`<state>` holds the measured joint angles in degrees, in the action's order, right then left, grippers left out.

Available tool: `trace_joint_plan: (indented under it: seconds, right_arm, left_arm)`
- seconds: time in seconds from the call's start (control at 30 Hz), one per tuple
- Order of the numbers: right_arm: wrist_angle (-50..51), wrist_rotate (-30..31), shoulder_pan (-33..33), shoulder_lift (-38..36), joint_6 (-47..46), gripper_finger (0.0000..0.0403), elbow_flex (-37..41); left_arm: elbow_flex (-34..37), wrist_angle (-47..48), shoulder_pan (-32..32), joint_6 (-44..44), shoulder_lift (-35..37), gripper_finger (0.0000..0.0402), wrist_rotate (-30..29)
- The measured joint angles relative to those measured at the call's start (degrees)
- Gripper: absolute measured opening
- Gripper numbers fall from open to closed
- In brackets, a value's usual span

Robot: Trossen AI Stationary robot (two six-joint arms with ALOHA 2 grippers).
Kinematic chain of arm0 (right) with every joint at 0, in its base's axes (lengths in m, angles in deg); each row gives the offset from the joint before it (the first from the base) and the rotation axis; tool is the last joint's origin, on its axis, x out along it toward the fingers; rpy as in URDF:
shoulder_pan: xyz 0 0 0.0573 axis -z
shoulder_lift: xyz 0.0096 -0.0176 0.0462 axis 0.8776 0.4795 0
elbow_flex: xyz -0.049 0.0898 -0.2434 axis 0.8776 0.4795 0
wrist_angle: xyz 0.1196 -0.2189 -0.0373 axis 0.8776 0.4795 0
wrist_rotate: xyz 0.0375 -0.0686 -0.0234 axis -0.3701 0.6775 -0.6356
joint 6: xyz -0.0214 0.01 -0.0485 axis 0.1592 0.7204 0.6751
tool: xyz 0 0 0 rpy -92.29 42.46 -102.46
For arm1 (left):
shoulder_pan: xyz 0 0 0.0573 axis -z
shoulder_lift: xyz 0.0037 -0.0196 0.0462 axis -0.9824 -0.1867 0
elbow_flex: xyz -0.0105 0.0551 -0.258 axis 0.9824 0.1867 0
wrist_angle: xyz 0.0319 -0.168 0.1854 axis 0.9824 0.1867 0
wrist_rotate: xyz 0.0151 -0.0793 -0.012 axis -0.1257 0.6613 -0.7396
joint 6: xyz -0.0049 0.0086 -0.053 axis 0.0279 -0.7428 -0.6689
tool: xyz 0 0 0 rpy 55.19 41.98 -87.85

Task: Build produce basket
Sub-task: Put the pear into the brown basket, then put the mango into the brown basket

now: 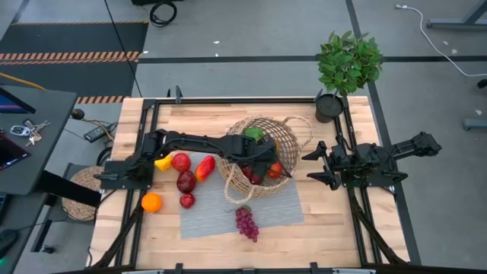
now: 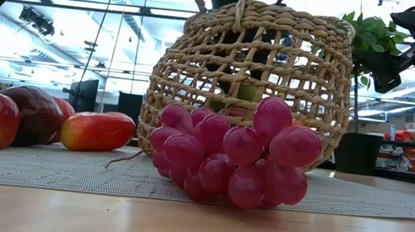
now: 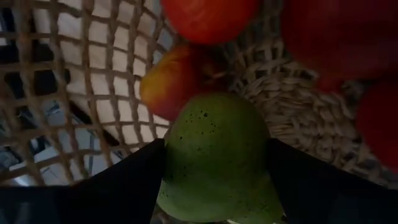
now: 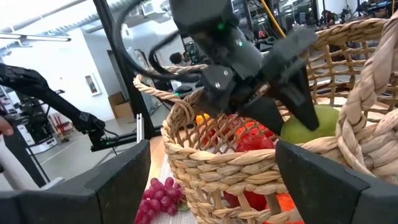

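Note:
The wicker basket sits tilted on a grey mat at mid-table, with red fruits inside. My left gripper reaches into it from the table's left, shut on a green pear. The pear also shows from the right wrist. Left of the basket, a yellow pepper, red apples, a red pepper and an orange lie loose. Purple grapes lie in front of the basket. My right gripper waits open to its right. My left gripper pinches the pear's wide body between its two fingers, one on each side. The fingers slant down into the basket from the table's left. The pear's narrower end points away from the gripper, just above the red fruits; whether it touches them cannot be told.
A potted plant stands at the table's far right corner. A flat round woven mat lies off the left edge. The basket's loop handle sticks out on the far right side. Bare wood shows along the near edge.

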<state>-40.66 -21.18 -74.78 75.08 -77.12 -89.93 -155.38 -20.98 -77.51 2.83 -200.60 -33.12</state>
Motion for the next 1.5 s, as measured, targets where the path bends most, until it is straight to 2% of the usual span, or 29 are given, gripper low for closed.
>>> trace_joint_plan:
  seconds: [0.1,0.27,0.43,0.63,1.07,1.23,1.5]
  right_arm:
    - [0.02,0.00,0.02,0.00,0.00,0.0348,0.00]
    - [0.03,0.00,0.01,0.00,0.00,0.0348,0.00]
    - [0.02,0.00,0.02,0.00,0.00,0.0348,0.00]
    - [0.04,0.00,0.01,0.00,0.00,0.0348,0.00]
    - [0.04,0.00,0.02,0.00,0.00,0.0348,0.00]
    - [0.04,0.00,0.01,0.00,0.00,0.0348,0.00]
    - [0.02,0.00,0.02,0.00,0.00,0.0348,0.00]
  left_arm:
    - [0.00,0.03,-0.33,-0.19,0.13,0.0283,-0.12]
    - [0.00,0.02,-0.21,-2.67,0.14,0.0324,-0.73]
    - [-0.01,-0.97,1.55,-6.58,0.50,0.0351,-5.81]
    - [-0.15,-2.46,3.21,-12.26,6.13,0.0336,-6.83]
    - [-0.15,-4.45,7.60,-21.97,18.71,0.0300,-13.30]
    - [-0.17,4.07,8.16,-31.61,21.93,0.0299,-14.81]
    - [-0.15,26.55,4.62,-58.23,23.80,0.0299,-14.89]
